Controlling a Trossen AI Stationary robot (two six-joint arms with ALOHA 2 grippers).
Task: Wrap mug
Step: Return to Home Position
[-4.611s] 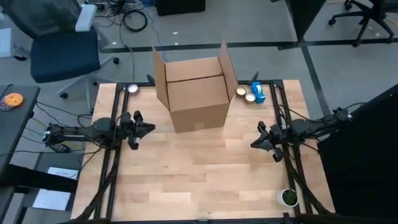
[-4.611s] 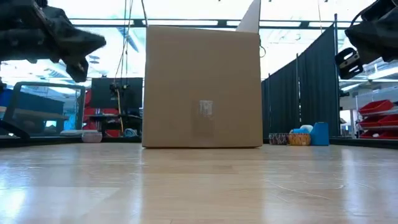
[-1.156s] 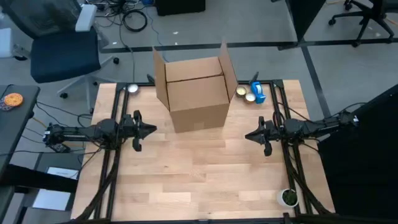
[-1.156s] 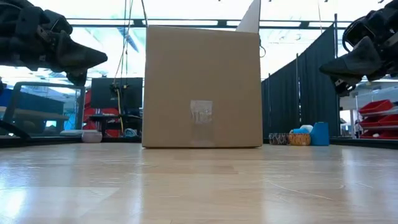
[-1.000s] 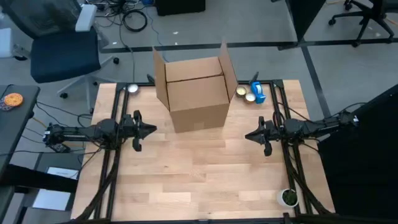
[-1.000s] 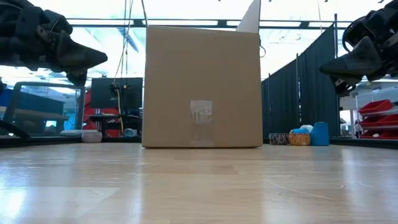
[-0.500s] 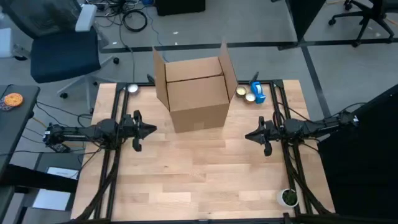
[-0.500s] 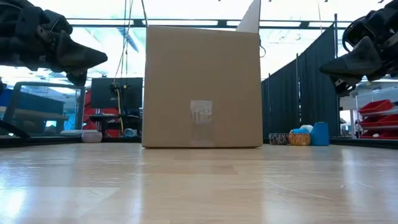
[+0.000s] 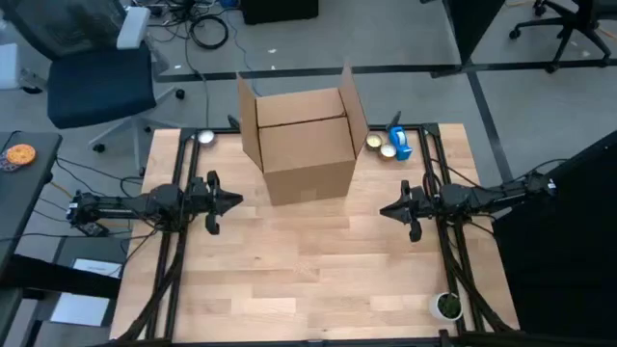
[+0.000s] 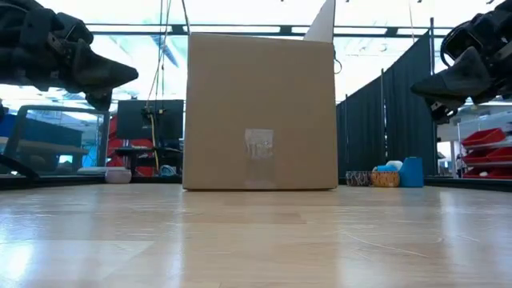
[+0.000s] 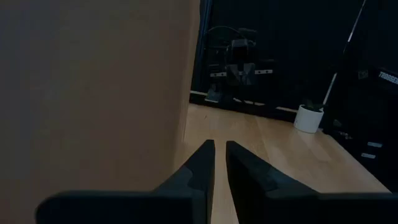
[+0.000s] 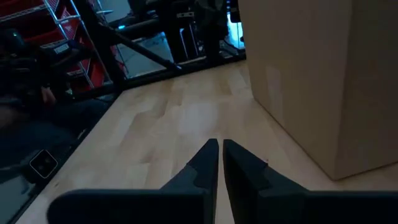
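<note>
- A wooden table filled the high view, its middle and front bare, which suited arms that appeared to be parking rather than working.
- A cardboard box stood upright at the back centre of the table, side flaps raised. From above, only cardboard showed inside it.
- The left arm lay low along the table's left edge. The left gripper pointed inward, near the box's front left corner but apart from it. Its fingers were drawn together with only a sliver between them, holding nothing.
- The right arm mirrored it along the right edge. The right gripper aimed inward, apart from the box, and its fingers were likewise pressed nearly together and empty. This matched, symmetrical pose read as a rest position, with the box left free.
- A blue object sat at the back right, just beside the box's right flap, out of the working area.
- A small white pot stood at the front right corner, well clear of both arms.
- The blue mug was visible in the high and low views. It was outside the box, beside its right flap.
</note>
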